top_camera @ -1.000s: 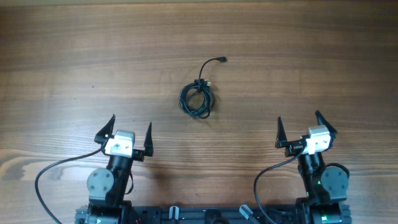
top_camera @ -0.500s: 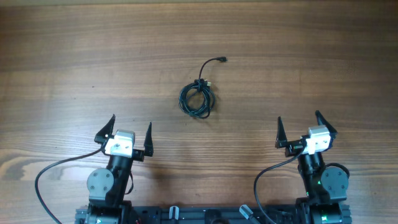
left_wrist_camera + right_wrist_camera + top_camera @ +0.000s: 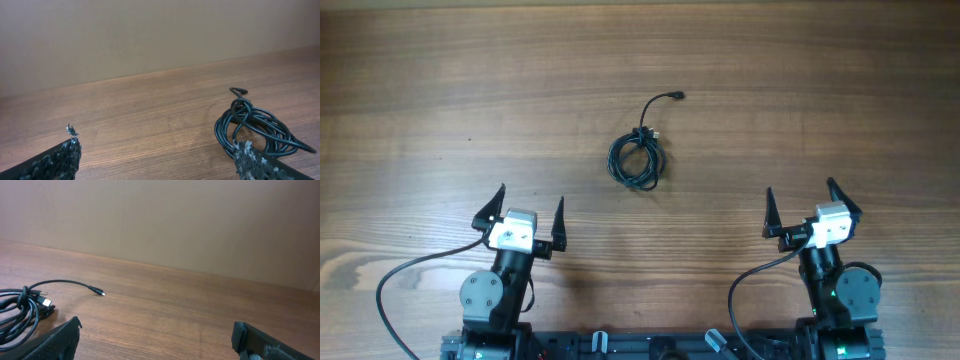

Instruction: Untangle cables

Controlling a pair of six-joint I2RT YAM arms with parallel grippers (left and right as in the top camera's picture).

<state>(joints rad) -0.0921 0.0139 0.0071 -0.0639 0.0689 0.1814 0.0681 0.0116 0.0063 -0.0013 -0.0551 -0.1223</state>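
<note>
A wooden table (image 3: 420, 100) with brown grain running crosswise lies under and ahead of the left fingers (image 3: 52, 162) and right fingers (image 3: 260, 339). Beyond their tips, at the table's far edge, rises a plain beige wall (image 3: 150, 35), softly and evenly lit.

even, soft light; faint shadows; all 3 views sharp, no glare.

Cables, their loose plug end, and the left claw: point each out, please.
cables (image 3: 250, 119), left wrist view, on the bunched strands of the coil.
loose plug end (image 3: 679, 96), overhead view, on the connector tip.
left claw (image 3: 531, 193), overhead view, midway between its open fingertips.
</note>
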